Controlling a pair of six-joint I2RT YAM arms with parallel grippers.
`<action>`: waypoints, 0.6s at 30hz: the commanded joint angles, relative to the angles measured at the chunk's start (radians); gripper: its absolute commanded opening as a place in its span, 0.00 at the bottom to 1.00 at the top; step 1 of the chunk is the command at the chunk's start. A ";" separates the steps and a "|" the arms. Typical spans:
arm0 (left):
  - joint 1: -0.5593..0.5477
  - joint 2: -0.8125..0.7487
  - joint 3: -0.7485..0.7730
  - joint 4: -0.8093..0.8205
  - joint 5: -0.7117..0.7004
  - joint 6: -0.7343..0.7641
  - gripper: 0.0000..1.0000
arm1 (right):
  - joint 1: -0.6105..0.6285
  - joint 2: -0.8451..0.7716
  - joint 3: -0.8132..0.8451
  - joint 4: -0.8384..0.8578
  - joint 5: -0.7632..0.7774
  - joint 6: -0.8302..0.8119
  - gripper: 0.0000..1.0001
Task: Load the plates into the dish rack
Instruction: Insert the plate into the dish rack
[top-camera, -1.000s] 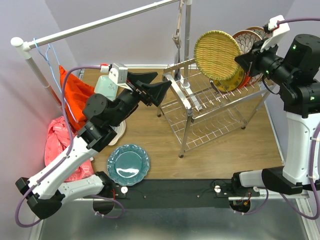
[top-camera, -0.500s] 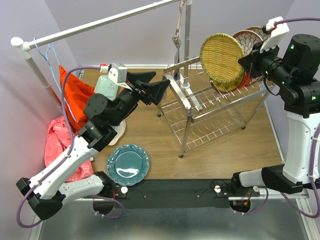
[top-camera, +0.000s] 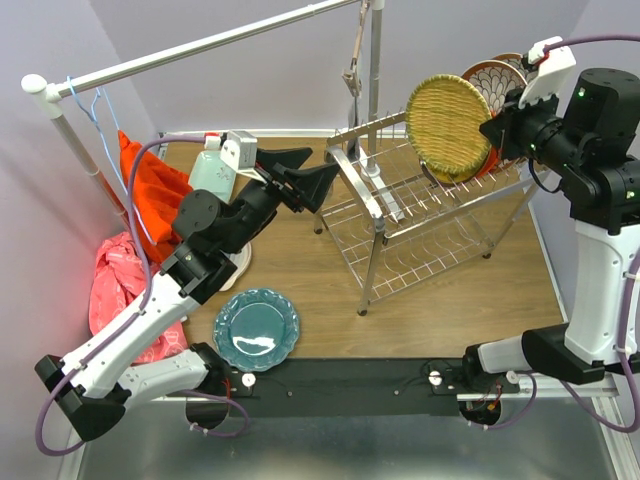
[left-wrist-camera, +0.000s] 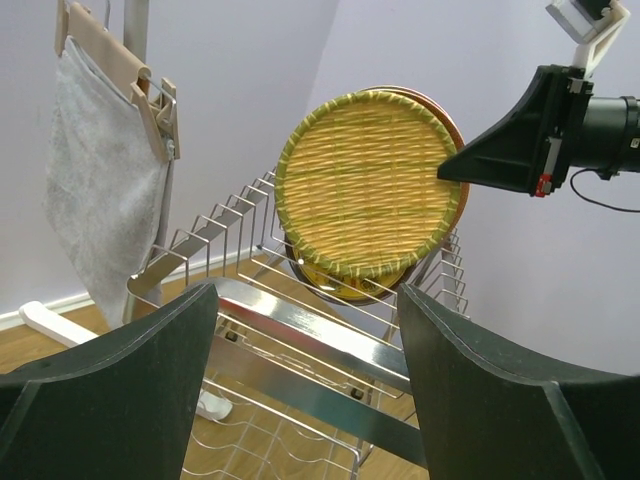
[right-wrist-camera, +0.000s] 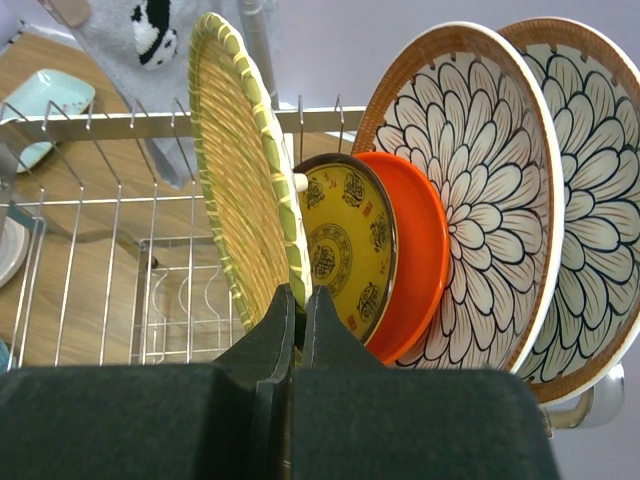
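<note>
My right gripper (top-camera: 490, 130) (right-wrist-camera: 300, 295) is shut on the rim of the yellow woven plate (top-camera: 447, 128) (left-wrist-camera: 362, 185) (right-wrist-camera: 245, 170). It holds the plate upright over the top tier of the dish rack (top-camera: 420, 215) (right-wrist-camera: 90, 200). Just behind it stand a dark-yellow patterned plate (right-wrist-camera: 345, 250), an orange plate (right-wrist-camera: 420, 250) and two brown-rimmed floral plates (right-wrist-camera: 470, 170) (right-wrist-camera: 590, 200). A teal scalloped plate (top-camera: 256, 329) lies on the table near the left arm's base. My left gripper (top-camera: 322, 165) (left-wrist-camera: 308, 295) hangs open and empty at the rack's left end.
A white clothes rail (top-camera: 200, 45) crosses the back, with a grey cloth on a wooden hanger (left-wrist-camera: 100, 180) beside the rack. Orange cloth (top-camera: 150, 190) and pink cloth (top-camera: 115, 290) lie at the left. A pale dish (top-camera: 212, 172) sits behind the left arm.
My right gripper has carried the woven plate slightly to the right and down. The left arm has barely shifted.
</note>
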 joint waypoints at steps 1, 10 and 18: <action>0.010 -0.026 -0.009 0.036 -0.010 -0.007 0.81 | 0.016 0.013 0.044 -0.008 0.066 -0.018 0.01; 0.019 -0.032 -0.031 0.059 -0.009 -0.013 0.81 | 0.046 0.028 0.057 -0.029 0.123 -0.021 0.01; 0.028 -0.044 -0.057 0.072 -0.009 -0.018 0.81 | 0.122 0.049 0.063 -0.069 0.226 -0.003 0.01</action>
